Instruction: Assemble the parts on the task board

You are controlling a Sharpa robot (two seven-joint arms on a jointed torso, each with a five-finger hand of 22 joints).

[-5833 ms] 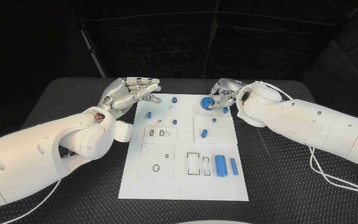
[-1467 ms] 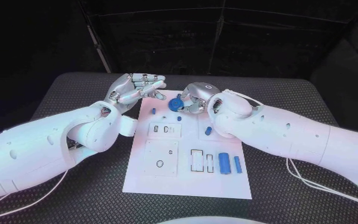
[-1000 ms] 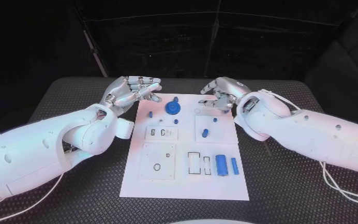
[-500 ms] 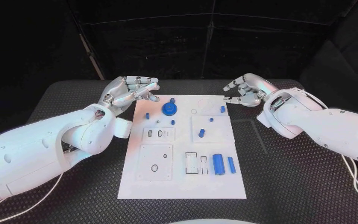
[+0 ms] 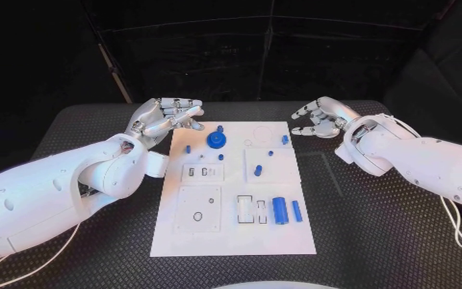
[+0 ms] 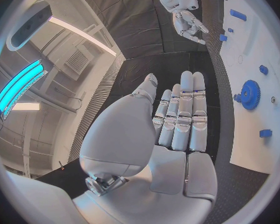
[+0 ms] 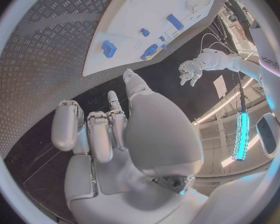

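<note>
My left hand [image 5: 165,117] hovers just off the far left corner of the task board [image 5: 234,242], fingers straight and apart in the left wrist view, carrying nothing. The risk on this side, as I judge it, is the forearm: it lies close along the board's left edge, and a careless swing could nudge the white plate across the worktop [image 5: 87,135] and throw off every socket position I am counting on.

Moving right, the blue gear [image 5: 217,140] sits flat near the board's far end, with a small blue peg [image 5: 219,129] just beyond it and other small pegs nearby. Whether the gear is fully seated I cannot tell; if it only rests there, any brush could tip it off. Nearer me, the blue cylinder [image 5: 280,209] and a slimmer blue bar [image 5: 296,211] lie beside the rectangular slots [image 5: 252,209], not yet fitted by the look of it. The cylinder is round and will likely roll if pinched off-centre.

Off the board's far right corner, my right hand [image 5: 318,119] hangs above the worktop, fingers loosely curled but separated, holding nothing. Reaching for those near pieces means travelling over the standing pegs [image 5: 258,169], and a low pass could knock them.
</note>
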